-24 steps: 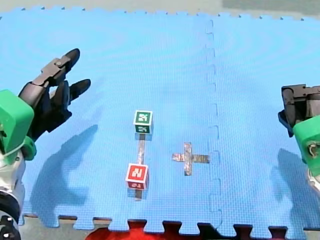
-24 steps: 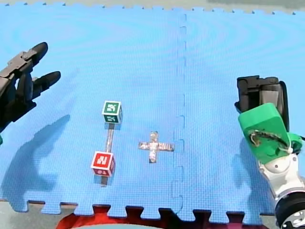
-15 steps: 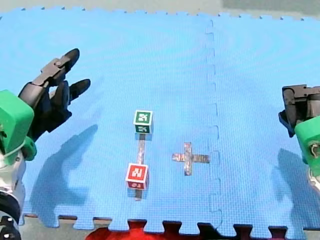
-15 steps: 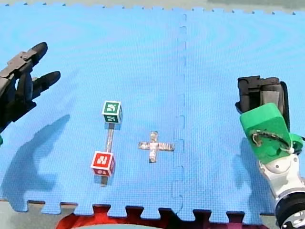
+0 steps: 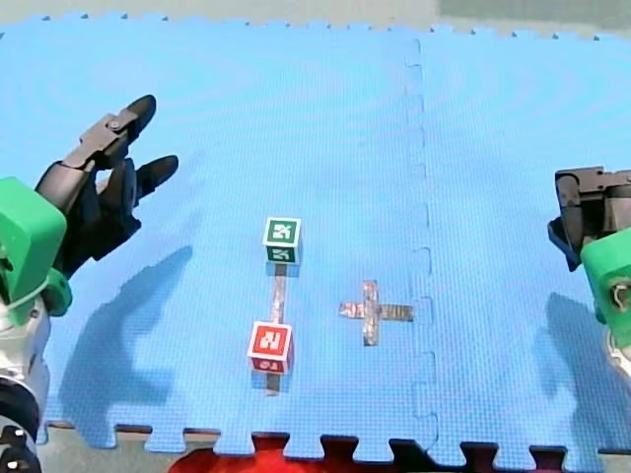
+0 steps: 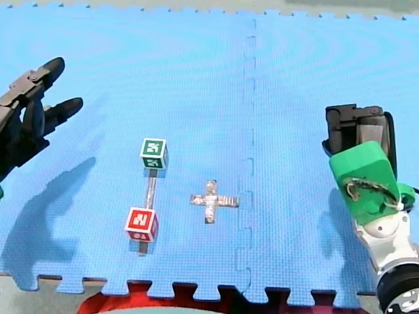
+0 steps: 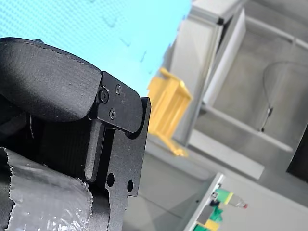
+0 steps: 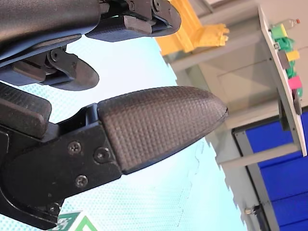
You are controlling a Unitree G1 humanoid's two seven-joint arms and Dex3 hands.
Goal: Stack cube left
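The left hand [image 5: 99,192] is hovering open and empty over the mat's [image 5: 296,118] left side. The green cube [image 5: 282,239] is sitting mid-mat, the red cube [image 5: 269,346] nearer, apart. The right hand [image 6: 357,134] is hanging at the right; open or closed, I cannot tell.

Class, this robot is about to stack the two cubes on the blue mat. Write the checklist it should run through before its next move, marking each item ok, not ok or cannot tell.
1. Green cube sits flat on the mat, top face free: ok.
2. Red cube sits flat, nearer the robot, apart from the green cube: ok.
3. Left robot hand holds nothing, at the mat's left side: ok.
4. Right robot hand is at the mat's right side, away from both cubes: ok.
5. Cubes stacked: not ok, not yet done.
6. Which cube should go on top: cannot tell.
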